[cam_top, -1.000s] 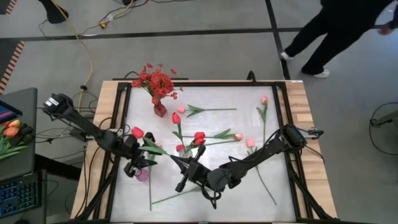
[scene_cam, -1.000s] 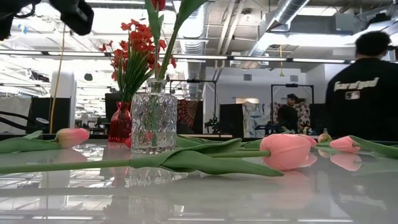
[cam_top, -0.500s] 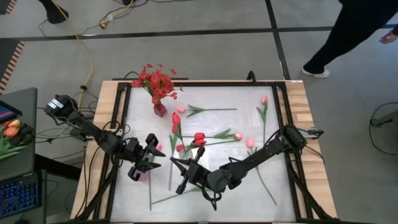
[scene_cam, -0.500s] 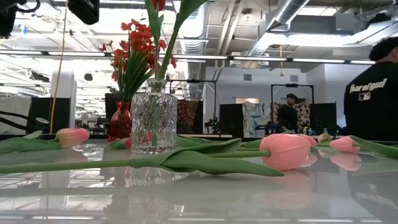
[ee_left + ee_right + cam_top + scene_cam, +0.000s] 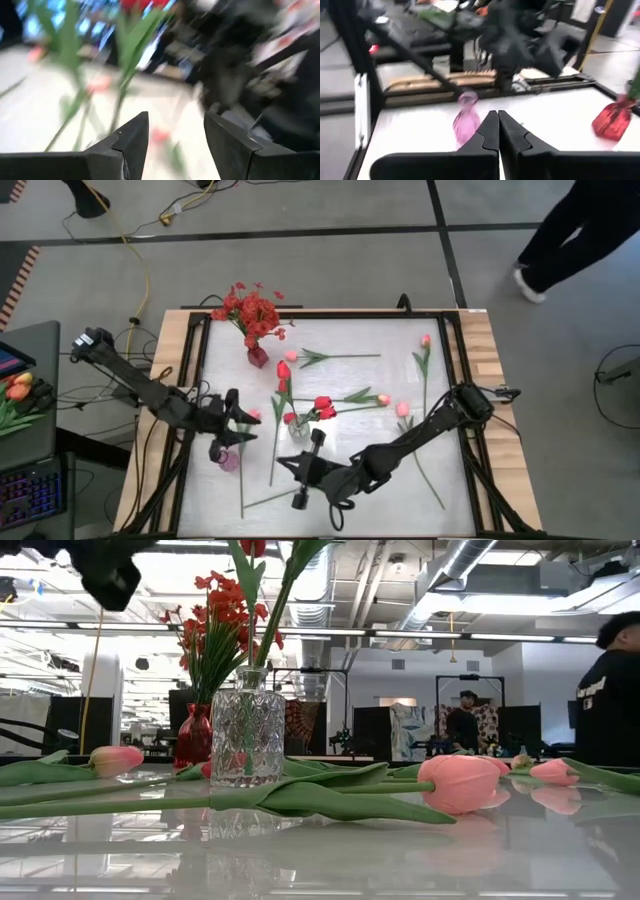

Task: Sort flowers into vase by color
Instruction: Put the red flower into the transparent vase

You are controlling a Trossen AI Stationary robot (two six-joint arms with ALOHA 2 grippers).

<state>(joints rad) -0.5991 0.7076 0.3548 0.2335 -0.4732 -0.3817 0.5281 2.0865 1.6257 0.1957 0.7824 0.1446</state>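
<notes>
Clear vase (image 5: 247,728): cut-glass, near the table's middle, holding red tulips (image 5: 322,407) on green stems (heads lean right in the high view).
Red vase (image 5: 257,357): small, at the far left of the table (image 5: 400,470), filled with a bushy spray of small red blossoms (image 5: 250,309).
Pink vase (image 5: 466,124): small, near the left edge, just beside the left gripper.
Loose flowers: pink tulip buds (image 5: 461,783) with long thin green stems and leaves lie flat, scattered over the middle and right of the table; two stems, one a red tulip's, lie left of the clear vase.
Left gripper (image 5: 233,410): just left of the clear vase, fingers (image 5: 131,141) spread with nothing between them.
Right gripper (image 5: 312,446): near side of the clear vase, fingers (image 5: 492,134) pressed together, empty.
</notes>
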